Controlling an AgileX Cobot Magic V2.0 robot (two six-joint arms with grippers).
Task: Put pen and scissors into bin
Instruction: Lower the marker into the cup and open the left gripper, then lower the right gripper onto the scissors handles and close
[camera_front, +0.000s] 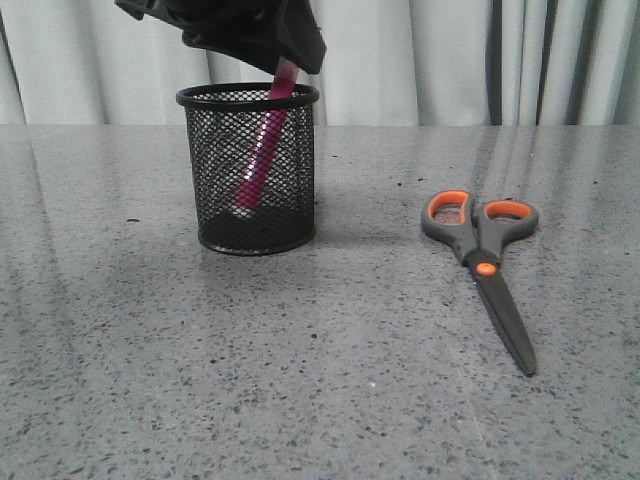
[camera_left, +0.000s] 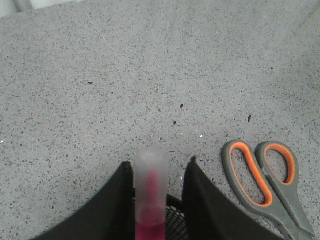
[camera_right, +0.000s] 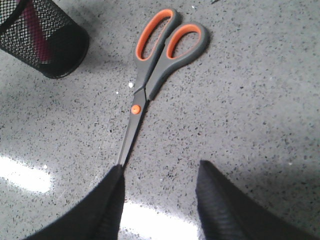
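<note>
— Left end effector (camera_left: 156, 200) hangs right over the bin (camera_front: 248, 168), and we see the pen (camera_front: 262, 150) standing tilted inside it, white end down near the base, pale cap up between the fingers (camera_left: 207, 205). Are we gripping it or not?

— We cannot tell. From the left wrist view the cap sits against one finger with a gap to the other, so the hold looks loose at best.

— And the right end effector (camera_right: 160, 200)?

— Half open and empty, low over the bench (camera_front: 320, 400), with the blade tip of the scissors (camera_front: 488, 270) just beside one finger. The scissors lie flat and closed, well apart from the bin on the right side.

— How do we expect them to handle?

— Stiff, and heavier at the handles, we judge. The blades look thin and slick against the bench. We'd take them near the orange pivot, across the narrow neck, and drop them in blades first.
</note>
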